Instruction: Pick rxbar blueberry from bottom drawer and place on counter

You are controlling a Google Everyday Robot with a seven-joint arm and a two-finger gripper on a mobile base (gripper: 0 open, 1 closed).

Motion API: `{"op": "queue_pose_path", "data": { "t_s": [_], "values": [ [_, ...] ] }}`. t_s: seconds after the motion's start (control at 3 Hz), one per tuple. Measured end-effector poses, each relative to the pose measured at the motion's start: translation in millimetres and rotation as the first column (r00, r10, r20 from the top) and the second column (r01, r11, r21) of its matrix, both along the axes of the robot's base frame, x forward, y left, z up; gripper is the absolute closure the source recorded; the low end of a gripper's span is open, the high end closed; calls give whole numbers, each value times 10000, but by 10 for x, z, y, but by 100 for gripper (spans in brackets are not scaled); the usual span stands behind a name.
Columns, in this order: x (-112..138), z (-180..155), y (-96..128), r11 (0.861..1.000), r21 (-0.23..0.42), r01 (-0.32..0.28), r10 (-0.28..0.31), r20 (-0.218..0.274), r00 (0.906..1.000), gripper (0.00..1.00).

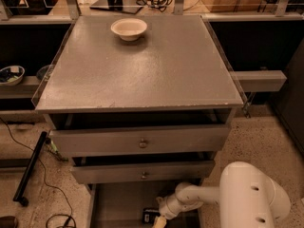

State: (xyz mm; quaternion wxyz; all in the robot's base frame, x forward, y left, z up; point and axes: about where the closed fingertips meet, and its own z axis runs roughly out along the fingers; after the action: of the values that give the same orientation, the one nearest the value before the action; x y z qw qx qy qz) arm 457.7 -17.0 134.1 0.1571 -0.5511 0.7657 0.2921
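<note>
rxbar blueberry (150,215) lies in bottom drawer (118,199), tool (159,221) just beside.

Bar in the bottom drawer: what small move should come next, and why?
Probably ease the gripper onto the bar: it hangs right beside the bar in the bottom drawer, and the bar is not yet lifted toward the counter.

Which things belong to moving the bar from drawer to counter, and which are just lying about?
Job: rxbar blueberry, bottom drawer, counter, gripper down in that drawer.
Lying about: white bowl on the counter, shelf bowl, black floor bar.
</note>
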Motion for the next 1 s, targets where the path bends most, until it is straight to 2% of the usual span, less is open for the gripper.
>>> {"op": "queue_pose_path", "data": {
  "t_s": [0.33,0.67,1.0],
  "values": [
    [-1,-1,0,10000,0,0,0,-3,10000,0],
    [-93,-106,34,10000,17,-29,30,-367,9993,0],
    [-95,-66,35,10000,16,-29,30,-378,9993,0]
  ]
}}
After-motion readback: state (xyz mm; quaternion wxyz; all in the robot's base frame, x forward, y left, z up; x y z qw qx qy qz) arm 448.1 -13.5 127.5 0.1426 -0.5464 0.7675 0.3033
